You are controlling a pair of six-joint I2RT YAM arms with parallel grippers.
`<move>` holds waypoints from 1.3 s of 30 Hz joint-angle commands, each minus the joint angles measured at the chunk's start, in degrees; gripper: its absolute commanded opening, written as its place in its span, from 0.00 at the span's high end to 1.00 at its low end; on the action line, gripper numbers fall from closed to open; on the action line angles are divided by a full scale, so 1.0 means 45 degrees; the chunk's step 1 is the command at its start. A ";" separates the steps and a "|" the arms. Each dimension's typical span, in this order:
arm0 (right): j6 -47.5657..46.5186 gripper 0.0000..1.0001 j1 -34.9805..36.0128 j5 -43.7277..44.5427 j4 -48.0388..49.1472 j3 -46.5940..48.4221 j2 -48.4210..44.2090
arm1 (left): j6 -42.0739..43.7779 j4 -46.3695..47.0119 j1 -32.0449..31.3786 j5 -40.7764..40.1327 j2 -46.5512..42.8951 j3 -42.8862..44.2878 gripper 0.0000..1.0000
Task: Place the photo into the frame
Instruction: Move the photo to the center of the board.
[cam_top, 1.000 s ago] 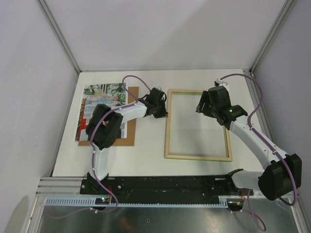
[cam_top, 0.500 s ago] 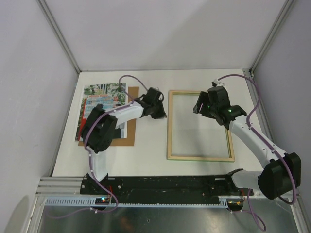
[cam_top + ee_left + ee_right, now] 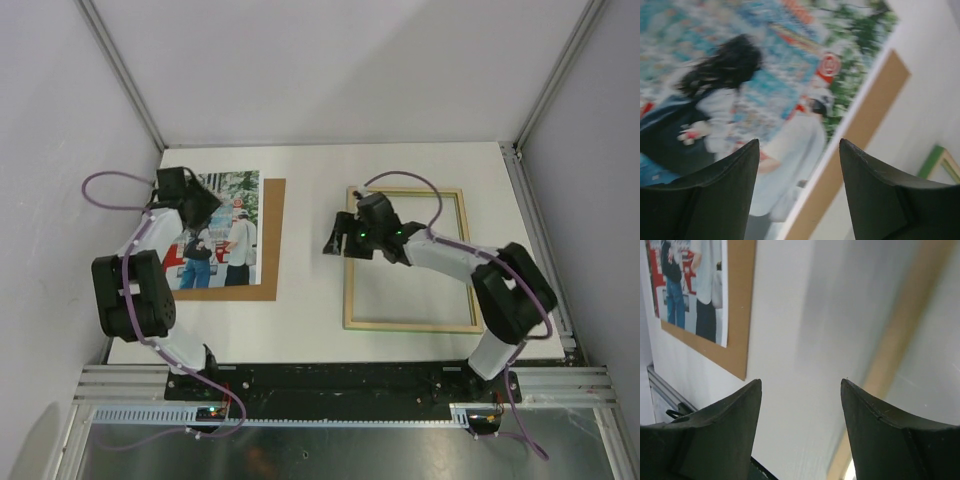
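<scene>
The photo lies flat on a brown backing board at the left of the table. In the left wrist view the photo is blurred. My left gripper hovers over its upper left part, open, with nothing between the fingers. To the right lies the frame, pale wood side up. A green edge of the frame shows in the left wrist view. My right gripper hangs just left of the frame's left bar, over bare table, open and empty.
The backing board sticks out past the photo on its right and near sides. White walls and metal posts close in the table. The arms' black base rail runs along the near edge.
My left gripper opened, moved away from the frame's left bar and swung left over the photo. My right arm swept from the frame's right side to its left bar. The frame shifted slightly right.
</scene>
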 commanded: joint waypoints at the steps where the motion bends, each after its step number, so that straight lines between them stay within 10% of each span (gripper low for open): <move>1: 0.0902 0.31 0.0981 -0.1317 0.2710 0.1039 0.1538 | 0.0457 -0.0444 0.1411 -0.0256 -0.0173 -0.0601 0.29; 12: 0.0707 0.30 0.2341 -0.1538 0.2829 0.1635 0.3293 | 0.1023 -0.0431 0.3847 -0.1637 0.1304 0.0383 0.24; 39: -0.1894 0.29 0.2064 -0.0313 0.2474 0.0805 0.1998 | 0.6207 -0.2006 0.3934 -0.2913 0.5728 0.3770 0.07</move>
